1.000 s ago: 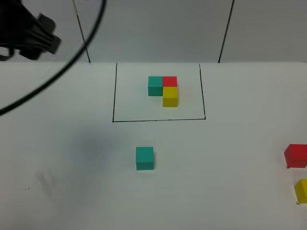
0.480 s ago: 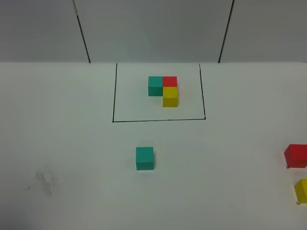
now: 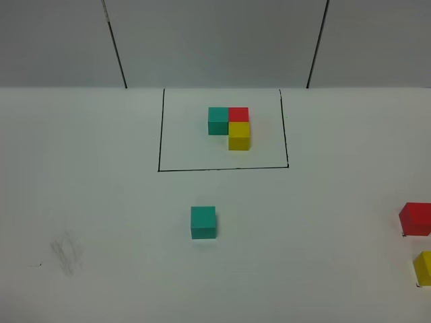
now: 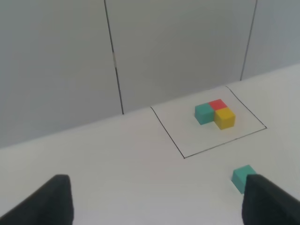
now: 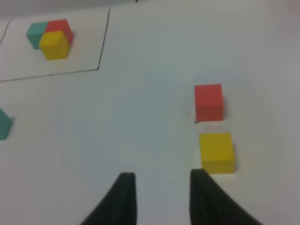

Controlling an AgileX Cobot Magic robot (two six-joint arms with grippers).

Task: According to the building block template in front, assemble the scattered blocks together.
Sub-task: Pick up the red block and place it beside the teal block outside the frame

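My left jaws gape wide, empty; the teal block [image 4: 243, 177] sits just by one tip. My right jaws stand part open, empty, with the yellow block [image 5: 216, 152] just ahead and the red block [image 5: 208, 102] beyond it, both near the counter's [image 3: 101, 202] right edge. The template [image 3: 229, 126] lies toward the far edge.

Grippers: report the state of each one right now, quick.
Left gripper: open wide, holding nothing.
Right gripper: open, holding nothing; the yellow block lies outside its fingers.

1 tmpl [image 3: 229, 128], 3 loose blks [image 3: 203, 222] [image 3: 415, 219] [image 3: 423, 268], 2 grippers [image 4: 157, 187] [image 5: 162, 176]
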